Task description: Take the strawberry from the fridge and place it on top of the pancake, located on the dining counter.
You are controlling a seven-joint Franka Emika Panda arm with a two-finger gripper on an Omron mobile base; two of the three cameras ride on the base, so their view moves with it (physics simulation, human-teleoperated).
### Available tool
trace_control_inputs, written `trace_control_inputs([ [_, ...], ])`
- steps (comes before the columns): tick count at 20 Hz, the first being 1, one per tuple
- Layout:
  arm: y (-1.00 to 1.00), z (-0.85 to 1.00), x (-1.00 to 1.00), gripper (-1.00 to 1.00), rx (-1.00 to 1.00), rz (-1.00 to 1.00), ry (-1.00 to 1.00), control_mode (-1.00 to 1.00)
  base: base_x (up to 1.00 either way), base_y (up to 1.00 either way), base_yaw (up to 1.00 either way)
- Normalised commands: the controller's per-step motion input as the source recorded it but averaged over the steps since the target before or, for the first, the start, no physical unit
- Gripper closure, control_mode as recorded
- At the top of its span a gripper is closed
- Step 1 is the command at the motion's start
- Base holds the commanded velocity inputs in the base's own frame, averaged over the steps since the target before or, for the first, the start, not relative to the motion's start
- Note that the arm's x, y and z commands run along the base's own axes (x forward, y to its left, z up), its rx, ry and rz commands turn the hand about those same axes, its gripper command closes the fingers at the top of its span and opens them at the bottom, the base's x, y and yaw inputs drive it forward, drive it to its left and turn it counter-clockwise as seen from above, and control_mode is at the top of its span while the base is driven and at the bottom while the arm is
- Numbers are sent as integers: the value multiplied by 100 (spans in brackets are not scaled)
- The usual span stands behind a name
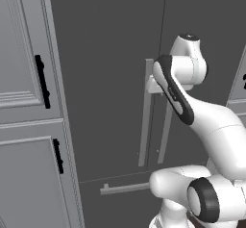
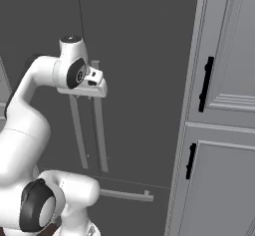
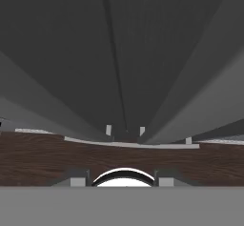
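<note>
I have the arm up against the closed fridge (image 1: 110, 78), so the step in hand is getting a door open. The strawberry must be inside, behind these doors; I cannot see it.

To do this well I would pull straight out along the door's swing, keeping the wrist square to the bar so it doesn't slip off, and let the base give way as the door arcs.

The pincer (image 2: 94, 88) sits at the top of the two vertical bar handles (image 2: 88, 130), which run down below it either side of the door seam. Its jaws are apart. From the pictures I judge it is holding neither bar. Further below lies the drawer handle (image 2: 124, 195).
</note>
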Motion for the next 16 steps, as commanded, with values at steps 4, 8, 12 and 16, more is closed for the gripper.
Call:
trace_control_inputs([
  [4, 0, 0, 0, -100, 0, 0, 0, 100, 0, 0, 0],
  [8, 0, 0, 0, -100, 0, 0, 0, 100, -18, 0, 0],
  [12, 0, 0, 0, -100, 0, 0, 0, 100, -66, -4, -1],
  [16, 0, 0, 0, -100, 0, 0, 0, 100, -77, -4, -1],
])
